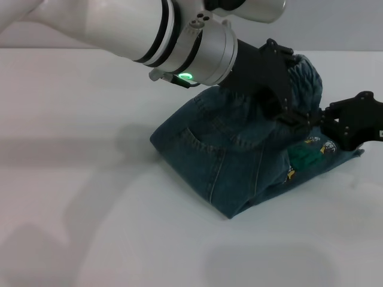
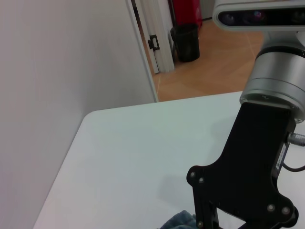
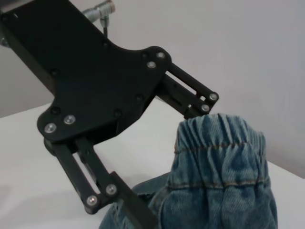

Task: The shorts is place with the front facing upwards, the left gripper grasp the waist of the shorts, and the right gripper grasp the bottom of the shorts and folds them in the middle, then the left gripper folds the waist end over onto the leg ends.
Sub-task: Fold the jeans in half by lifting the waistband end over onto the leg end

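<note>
Centre right of the head view: left gripper point(image 1: 286, 113) is open at the waist of the shorts point(image 1: 305, 78), lifted. Right gripper point(image 1: 335, 122) beside it, closed; patch partly hidden.

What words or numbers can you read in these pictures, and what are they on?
No words or numbers can be read anywhere.
The cartoon patch on the shorts is only colours and shapes; any lettering is too small to tell.
The small label on the side of the right gripper, seen in the left wrist view, is too small to read.
The right gripper carries no readable marking.
</note>
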Tool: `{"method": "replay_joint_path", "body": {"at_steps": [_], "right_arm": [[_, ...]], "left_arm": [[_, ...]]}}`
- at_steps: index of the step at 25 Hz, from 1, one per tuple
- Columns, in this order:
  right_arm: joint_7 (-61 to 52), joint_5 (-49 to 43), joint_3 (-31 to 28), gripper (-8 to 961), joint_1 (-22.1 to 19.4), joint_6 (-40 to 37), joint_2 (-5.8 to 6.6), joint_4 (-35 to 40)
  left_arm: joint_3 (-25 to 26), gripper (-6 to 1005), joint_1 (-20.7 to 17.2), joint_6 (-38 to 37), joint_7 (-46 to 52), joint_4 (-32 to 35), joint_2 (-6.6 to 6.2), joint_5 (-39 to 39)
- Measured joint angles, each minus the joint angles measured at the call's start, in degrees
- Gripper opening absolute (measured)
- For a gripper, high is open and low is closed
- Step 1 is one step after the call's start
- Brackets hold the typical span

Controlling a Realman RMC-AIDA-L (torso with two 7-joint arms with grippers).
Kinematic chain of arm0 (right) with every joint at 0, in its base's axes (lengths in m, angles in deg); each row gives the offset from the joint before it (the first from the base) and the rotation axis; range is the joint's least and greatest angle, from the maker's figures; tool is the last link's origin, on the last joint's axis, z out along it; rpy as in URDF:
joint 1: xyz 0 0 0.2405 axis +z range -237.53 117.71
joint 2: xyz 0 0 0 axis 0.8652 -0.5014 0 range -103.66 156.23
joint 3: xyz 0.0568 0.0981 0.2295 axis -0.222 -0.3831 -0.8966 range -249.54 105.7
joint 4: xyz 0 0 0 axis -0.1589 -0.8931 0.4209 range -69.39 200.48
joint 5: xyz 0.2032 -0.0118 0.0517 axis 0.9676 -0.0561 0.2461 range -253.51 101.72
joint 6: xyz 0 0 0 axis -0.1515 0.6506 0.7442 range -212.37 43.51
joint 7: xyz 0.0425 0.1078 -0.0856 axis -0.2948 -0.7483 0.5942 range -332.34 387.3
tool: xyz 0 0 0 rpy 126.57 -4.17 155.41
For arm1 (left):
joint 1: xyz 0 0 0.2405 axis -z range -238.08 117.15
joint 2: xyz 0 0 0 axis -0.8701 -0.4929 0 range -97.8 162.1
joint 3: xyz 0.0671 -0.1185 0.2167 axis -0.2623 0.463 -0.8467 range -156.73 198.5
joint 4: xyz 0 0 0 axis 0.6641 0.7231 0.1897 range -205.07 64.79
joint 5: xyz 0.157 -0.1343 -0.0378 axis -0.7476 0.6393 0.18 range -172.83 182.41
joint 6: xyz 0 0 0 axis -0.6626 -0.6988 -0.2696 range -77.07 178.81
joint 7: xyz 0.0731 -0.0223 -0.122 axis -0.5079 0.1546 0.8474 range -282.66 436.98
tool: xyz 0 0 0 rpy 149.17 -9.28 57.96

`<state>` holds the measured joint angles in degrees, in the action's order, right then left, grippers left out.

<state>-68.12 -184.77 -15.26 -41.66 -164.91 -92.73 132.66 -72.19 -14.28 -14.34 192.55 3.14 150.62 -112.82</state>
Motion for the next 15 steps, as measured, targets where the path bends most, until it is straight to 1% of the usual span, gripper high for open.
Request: {"method": "replay_joint_path", "body": {"at_steps": [6, 15], "right_arm": [[0.0, 0.1, 0.0, 3, -0.2, 0.1, 0.01, -0.1], [0.2, 0.1, 0.0, 10, -0.9, 0.1, 0.01, -0.1]], "left_arm": [[0.3, 816, -0.1, 0.4, 0.4, -0.2, 0.0, -0.9], [0.6, 816, -0.3, 1.7, 0.8, -0.9, -0.09, -5.7]]}}
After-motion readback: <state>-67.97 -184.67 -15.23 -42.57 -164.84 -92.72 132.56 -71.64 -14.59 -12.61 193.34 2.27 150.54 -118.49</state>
